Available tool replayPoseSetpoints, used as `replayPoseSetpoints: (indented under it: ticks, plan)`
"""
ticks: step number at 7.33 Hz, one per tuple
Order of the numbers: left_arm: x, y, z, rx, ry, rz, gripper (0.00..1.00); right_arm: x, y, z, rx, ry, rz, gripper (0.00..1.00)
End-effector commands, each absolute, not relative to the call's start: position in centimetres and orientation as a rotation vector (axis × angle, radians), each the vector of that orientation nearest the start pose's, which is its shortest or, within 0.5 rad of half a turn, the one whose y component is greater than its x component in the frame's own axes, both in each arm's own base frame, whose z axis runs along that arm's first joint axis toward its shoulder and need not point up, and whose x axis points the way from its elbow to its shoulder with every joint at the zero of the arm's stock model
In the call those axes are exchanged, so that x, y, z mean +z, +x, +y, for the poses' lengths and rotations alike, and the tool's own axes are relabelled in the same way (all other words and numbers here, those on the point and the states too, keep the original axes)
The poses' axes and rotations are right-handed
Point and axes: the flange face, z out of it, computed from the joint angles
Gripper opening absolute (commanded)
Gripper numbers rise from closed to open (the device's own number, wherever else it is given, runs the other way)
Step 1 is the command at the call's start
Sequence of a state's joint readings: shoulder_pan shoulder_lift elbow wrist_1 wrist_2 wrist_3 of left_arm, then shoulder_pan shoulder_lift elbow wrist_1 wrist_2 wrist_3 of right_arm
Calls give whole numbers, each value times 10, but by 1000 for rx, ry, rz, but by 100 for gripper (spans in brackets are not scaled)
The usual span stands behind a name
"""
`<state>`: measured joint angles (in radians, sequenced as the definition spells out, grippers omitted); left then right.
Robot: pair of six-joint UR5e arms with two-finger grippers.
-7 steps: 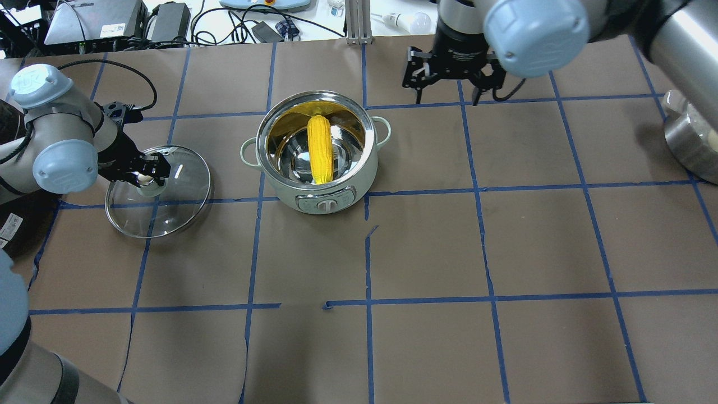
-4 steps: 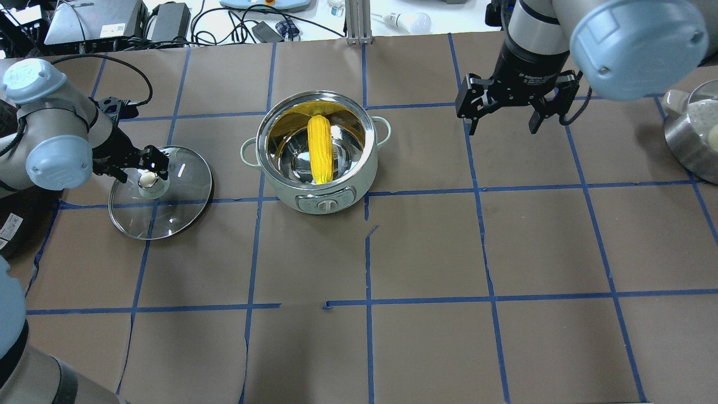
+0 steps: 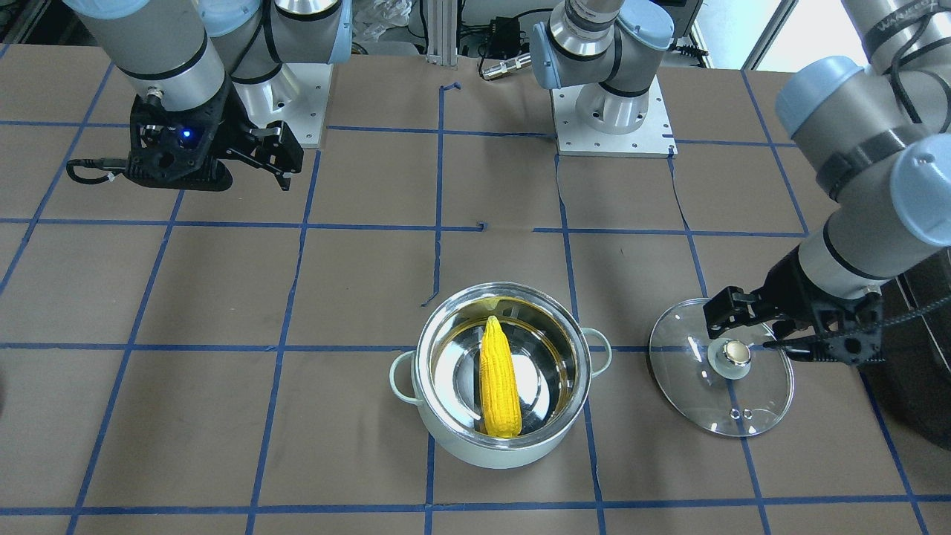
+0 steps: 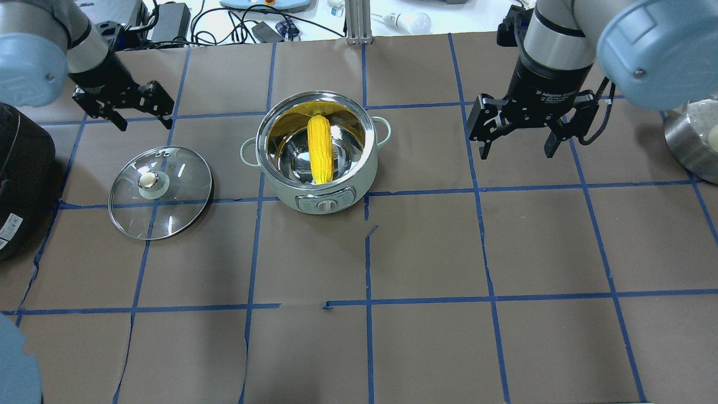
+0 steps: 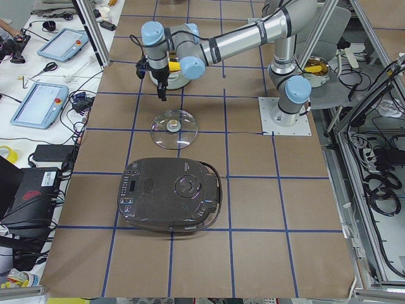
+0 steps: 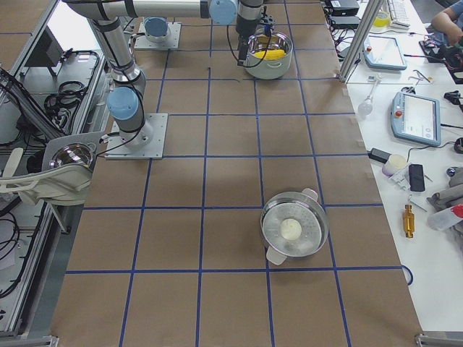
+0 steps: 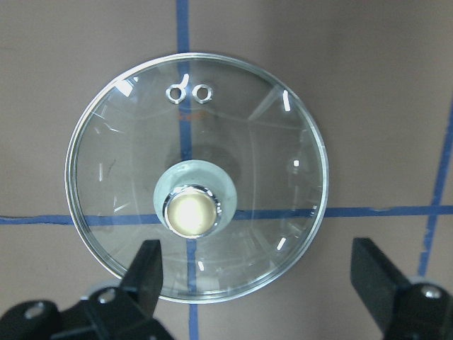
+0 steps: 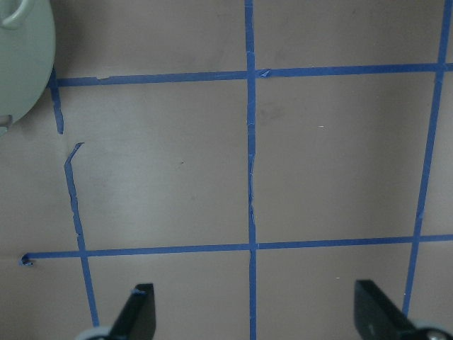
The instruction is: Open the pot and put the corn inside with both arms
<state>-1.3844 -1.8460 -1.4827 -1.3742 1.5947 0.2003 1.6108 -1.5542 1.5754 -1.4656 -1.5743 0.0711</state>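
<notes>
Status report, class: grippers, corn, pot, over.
Left gripper open, above the lid. Right gripper open, empty. Corn in pot, lid off on table. Nothing over the pot.

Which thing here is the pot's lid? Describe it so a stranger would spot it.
Start at the mint-green pot holding the yellow corn, mid-table. Between it and the black appliance, the lid lies flat on the brown paper. It is the only clear glass disc, with a shiny knob at its centre.

Corn in open pot — lid beside.
</notes>
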Motion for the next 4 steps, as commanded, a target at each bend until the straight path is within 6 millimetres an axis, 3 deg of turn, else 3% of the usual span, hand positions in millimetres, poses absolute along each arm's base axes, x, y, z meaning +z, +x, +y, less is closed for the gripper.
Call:
replayPoseSetpoints:
  ticks: [1, 2, 3, 4]
  plan:
    - [473, -137, -583, -168, 153, 3064, 91, 475, 152, -475, 176, 50, 3146, 100]
    - [486, -164, -555, -149, 220, 3076, 91, 476, 147, -475, 178, 62, 3146, 100]
    - [501, -169, -530, -127, 229, 3119, 91, 476, 128, -478, 193, 124, 3141, 100]
    - [526, -168, -505, -131, 208, 3158, 91, 477, 123, -479, 186, 120, 3140, 100]
